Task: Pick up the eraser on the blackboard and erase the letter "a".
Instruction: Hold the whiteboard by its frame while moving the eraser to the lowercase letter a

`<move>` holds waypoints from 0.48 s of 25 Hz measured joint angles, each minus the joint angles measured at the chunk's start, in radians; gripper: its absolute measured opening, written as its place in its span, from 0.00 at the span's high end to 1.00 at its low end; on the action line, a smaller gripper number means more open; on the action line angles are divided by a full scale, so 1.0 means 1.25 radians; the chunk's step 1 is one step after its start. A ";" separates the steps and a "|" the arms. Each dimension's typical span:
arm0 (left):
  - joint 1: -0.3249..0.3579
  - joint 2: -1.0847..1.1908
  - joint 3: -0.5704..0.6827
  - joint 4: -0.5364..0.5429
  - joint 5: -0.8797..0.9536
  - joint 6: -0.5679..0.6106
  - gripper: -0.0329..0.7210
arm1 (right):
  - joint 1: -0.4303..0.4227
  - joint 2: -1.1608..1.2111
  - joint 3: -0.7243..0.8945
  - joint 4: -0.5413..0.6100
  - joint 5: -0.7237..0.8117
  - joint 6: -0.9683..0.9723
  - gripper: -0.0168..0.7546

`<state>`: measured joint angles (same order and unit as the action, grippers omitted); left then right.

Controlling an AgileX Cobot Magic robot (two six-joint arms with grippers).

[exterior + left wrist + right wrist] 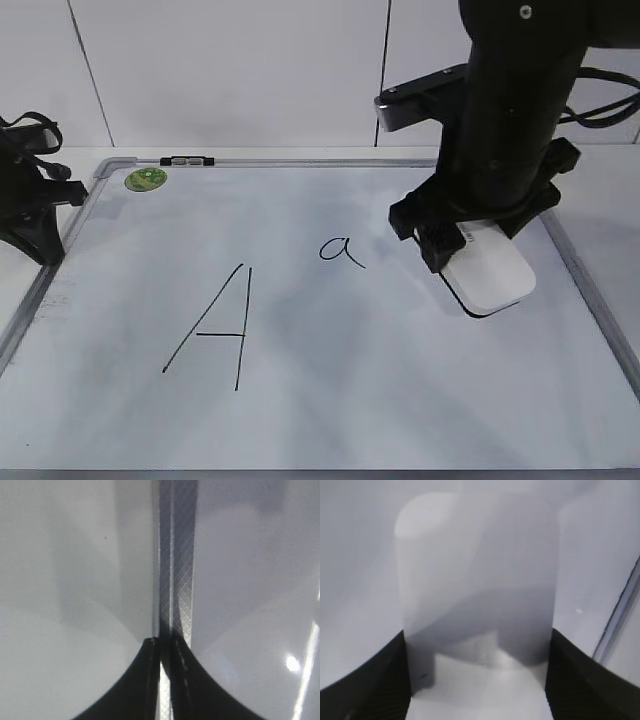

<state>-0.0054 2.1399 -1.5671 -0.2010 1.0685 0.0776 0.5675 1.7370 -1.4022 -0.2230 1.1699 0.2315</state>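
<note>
White rounded plastic eraser [477,580] sat between the right black fingers [380,680], both pressing its sides. It rested on the white grey-framed blackboard [330,400], right of small handwritten "a" [341,250]. Left fingers [150,680] were closed together, empty.

A robot lab or test cell, by the look of it. A plain white panelled wall [230,70] with dark seams stands behind a white bench [610,190], bare of any household or office clutter. A framed blackboard [330,400] lies flat on it, and black robot arms [510,110] with cabling stand at both sides.
</note>
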 joint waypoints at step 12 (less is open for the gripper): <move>0.000 0.000 0.000 -0.006 0.002 0.000 0.92 | 0.000 0.186 -0.224 0.024 0.040 -0.054 0.29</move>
<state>-0.0054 2.1399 -1.5671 -0.2087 1.0711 0.0776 0.5675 1.9700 -1.6827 -0.1932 1.2197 0.1642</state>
